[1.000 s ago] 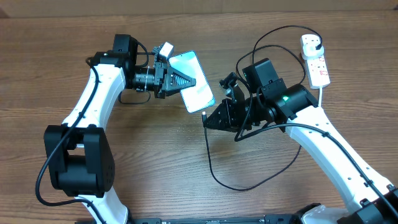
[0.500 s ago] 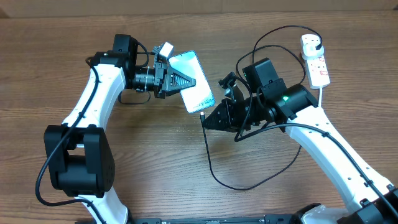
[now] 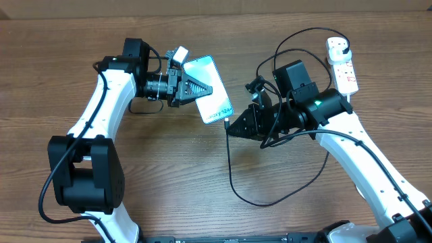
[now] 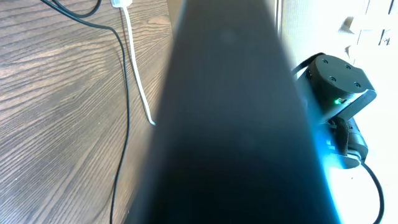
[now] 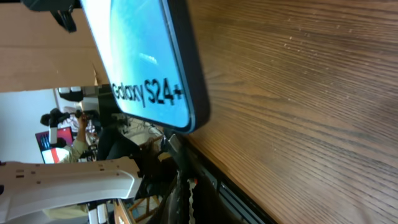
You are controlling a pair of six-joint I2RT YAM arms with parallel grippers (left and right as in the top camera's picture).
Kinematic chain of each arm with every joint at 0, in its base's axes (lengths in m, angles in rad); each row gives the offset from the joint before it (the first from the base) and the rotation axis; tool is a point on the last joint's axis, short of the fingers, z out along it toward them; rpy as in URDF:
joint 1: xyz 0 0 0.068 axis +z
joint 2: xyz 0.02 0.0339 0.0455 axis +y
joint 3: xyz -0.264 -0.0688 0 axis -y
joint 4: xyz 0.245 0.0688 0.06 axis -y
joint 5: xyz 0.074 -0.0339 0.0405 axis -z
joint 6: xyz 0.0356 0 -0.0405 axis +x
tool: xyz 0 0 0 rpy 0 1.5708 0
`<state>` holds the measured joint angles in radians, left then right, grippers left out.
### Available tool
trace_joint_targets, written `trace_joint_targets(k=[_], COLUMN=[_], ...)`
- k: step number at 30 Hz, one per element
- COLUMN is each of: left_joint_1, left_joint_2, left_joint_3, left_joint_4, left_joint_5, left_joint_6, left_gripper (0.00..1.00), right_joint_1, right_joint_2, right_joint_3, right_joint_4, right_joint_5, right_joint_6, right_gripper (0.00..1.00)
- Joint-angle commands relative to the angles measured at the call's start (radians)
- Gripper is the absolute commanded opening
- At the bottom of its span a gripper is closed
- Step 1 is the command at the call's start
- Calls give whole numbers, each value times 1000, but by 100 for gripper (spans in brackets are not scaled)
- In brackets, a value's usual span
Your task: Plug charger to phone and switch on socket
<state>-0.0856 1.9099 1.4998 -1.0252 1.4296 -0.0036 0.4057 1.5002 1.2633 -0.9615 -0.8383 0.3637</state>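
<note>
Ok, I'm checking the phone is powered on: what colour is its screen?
Bright cyan-blue on the phone, with dark lettering; clearest in the right wrist view.

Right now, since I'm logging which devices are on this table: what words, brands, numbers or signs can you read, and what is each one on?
"Galaxy S24+": on the cyan screen of the phone, clear in the right wrist view.
Red markings on the socket: too small to read from overhead.
The phone's print in the overhead view is small but partly readable.
Nothing else legible.
</note>
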Motion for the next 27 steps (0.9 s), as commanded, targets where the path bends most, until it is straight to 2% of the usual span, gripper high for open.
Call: trace_joint_targets(k=[1,9,14,17,20,27], left_joint_1=[-6,-6,-5,9,35,133], left_joint_2=[-8,-8,-8,-8,-8,-8], left_joint_3=[7,7,7,7,7,7], left_joint_4=[2,2,6,16,32,62], left_joint_5=[64,64,47,-43,-164,-430], left_joint_6=[35,34,33,-11,-87,-300], left_gripper=[5,4,4,4,4,4], right_joint_1=[-1,-1,-2,-2,-2,20], right_joint_2=[-17,-17,-17,-17,-17,9], right_joint_3=[28,26,26,26,26,17], right_joint_4=[2,3,-5,-5,-3,74], right_joint_5=[-37,-61,67,176,264,467], right_joint_6=[-24,-24,-9,28,55,87], right_gripper=[4,4,4,14,19,40])
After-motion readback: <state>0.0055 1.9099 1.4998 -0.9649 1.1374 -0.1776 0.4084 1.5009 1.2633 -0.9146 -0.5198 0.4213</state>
